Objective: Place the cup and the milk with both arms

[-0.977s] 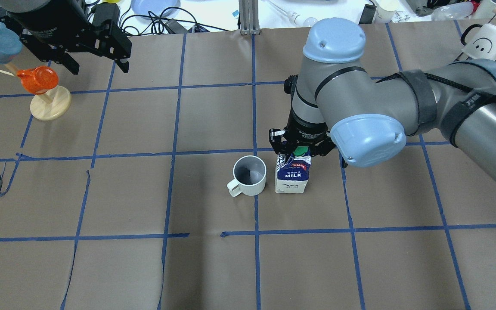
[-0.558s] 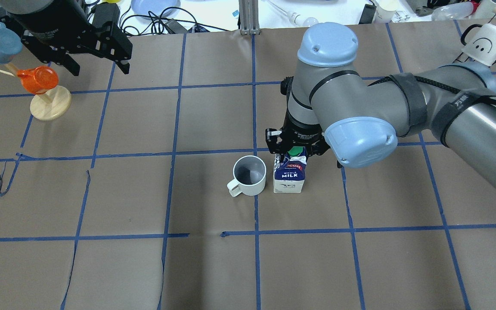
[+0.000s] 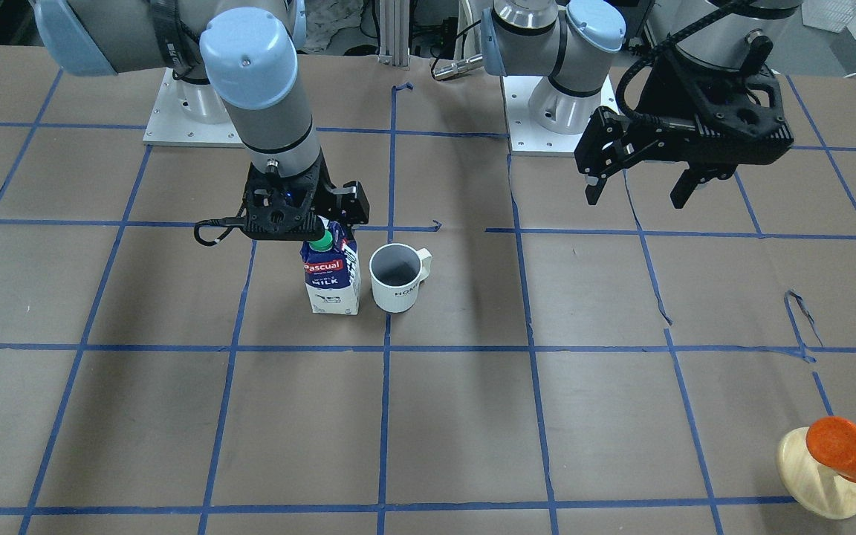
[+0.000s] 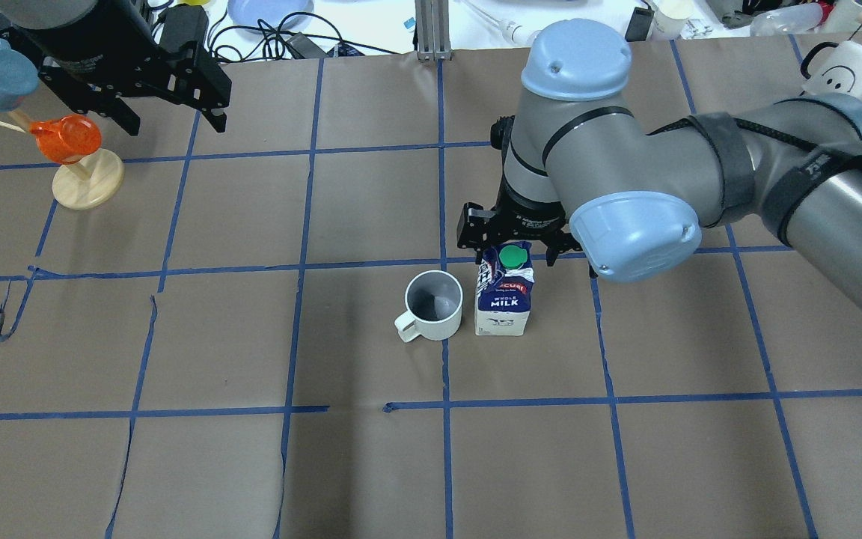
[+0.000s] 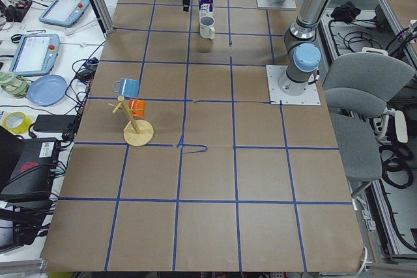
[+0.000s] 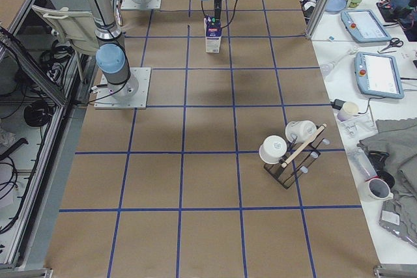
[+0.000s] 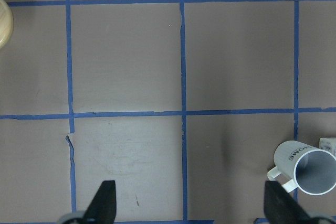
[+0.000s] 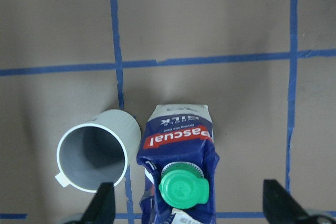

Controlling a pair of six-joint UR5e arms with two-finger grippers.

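Your cup (image 4: pixel 435 305) and milk (image 4: pixel 504 299) stand upright mid-counter (image 4: pixel 214 464), just beside each other; looks placed. Milk: blue-white carton, green cap, crumpled top. Right gripper (image 4: pixel 509 243) hangs over the cap, spread wide, gripping nothing. Left gripper (image 4: pixel 175 116) sits spread and empty near the far-left corner, probably parked clear.
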